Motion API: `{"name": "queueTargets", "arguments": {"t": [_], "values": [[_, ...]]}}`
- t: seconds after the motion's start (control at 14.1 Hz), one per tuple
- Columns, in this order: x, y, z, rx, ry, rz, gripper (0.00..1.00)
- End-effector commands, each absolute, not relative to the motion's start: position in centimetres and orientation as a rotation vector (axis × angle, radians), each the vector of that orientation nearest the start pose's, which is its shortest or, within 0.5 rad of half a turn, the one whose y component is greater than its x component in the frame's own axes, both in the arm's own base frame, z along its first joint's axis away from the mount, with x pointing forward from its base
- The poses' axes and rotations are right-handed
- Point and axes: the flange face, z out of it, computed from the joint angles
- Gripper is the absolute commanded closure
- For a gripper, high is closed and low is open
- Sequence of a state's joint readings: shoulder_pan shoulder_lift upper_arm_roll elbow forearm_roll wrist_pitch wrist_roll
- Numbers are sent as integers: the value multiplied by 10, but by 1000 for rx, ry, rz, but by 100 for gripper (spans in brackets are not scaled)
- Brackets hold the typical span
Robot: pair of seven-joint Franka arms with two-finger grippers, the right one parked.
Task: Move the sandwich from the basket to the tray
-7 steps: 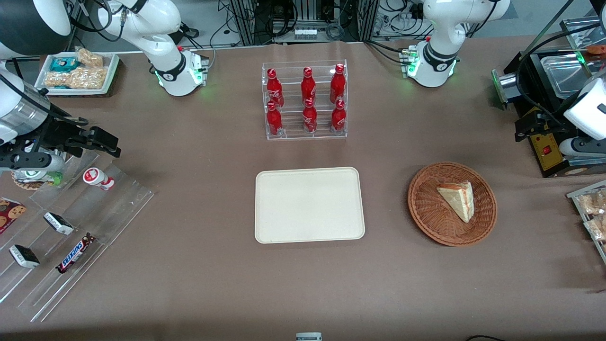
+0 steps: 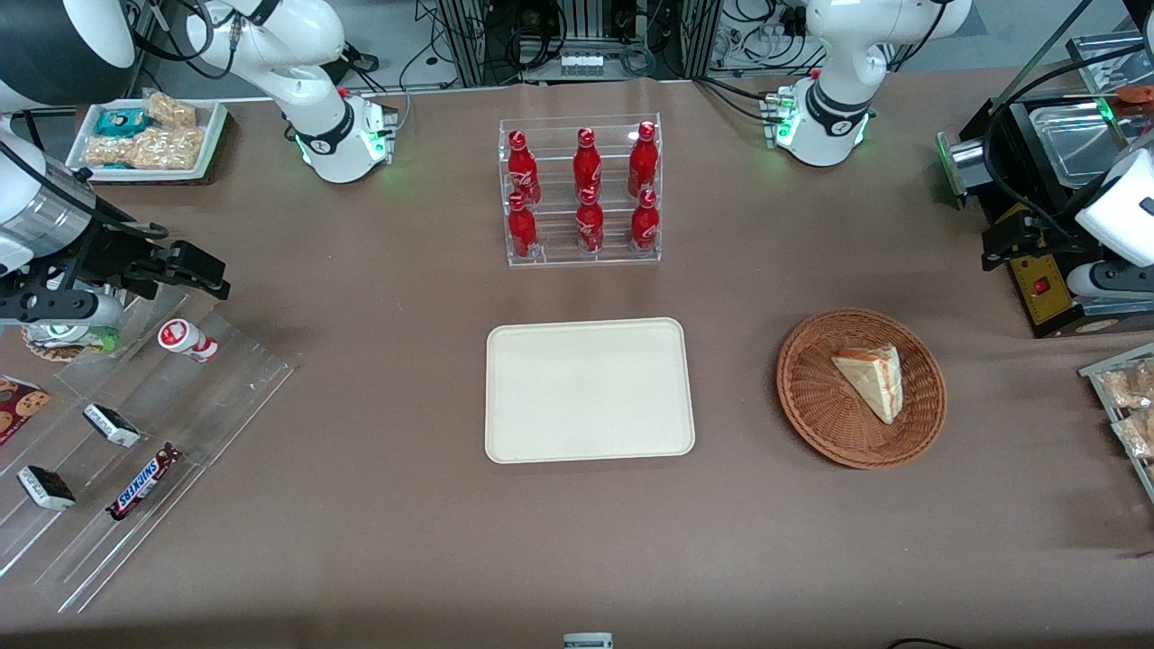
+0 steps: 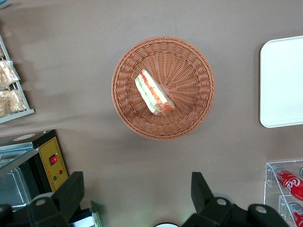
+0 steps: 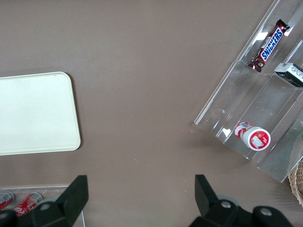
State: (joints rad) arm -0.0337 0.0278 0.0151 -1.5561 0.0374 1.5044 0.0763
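The sandwich [image 2: 873, 382] is a pale triangular wedge lying in the round wicker basket [image 2: 811, 406], which stands beside the cream tray [image 2: 586, 389], toward the working arm's end of the table. The tray has nothing on it. In the left wrist view the sandwich [image 3: 154, 92] shows its red and green filling, lying in the basket [image 3: 189, 75], with an edge of the tray [image 3: 284, 80] in sight. My left gripper [image 3: 136, 179] is open and empty, high above the table, clear of the basket and a little farther from the front camera than it.
A clear rack of red cola bottles [image 2: 581, 194] stands farther from the front camera than the tray. A black appliance [image 2: 1037, 225] and a snack rack [image 2: 1127, 406] sit near the working arm. Stepped acrylic racks with snack bars [image 2: 135, 433] lie toward the parked arm's end.
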Motion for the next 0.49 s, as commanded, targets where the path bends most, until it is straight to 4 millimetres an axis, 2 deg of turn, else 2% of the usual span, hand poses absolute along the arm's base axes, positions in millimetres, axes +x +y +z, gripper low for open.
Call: {"name": "queueTargets", "arguments": {"t": [0.0,0.21,0.42], "values": [[558,-6,610,-3097,132,113,0],[562,-7,602,-3098,135,135,0],[579,-9,571,-3093,141,156,0]]}}
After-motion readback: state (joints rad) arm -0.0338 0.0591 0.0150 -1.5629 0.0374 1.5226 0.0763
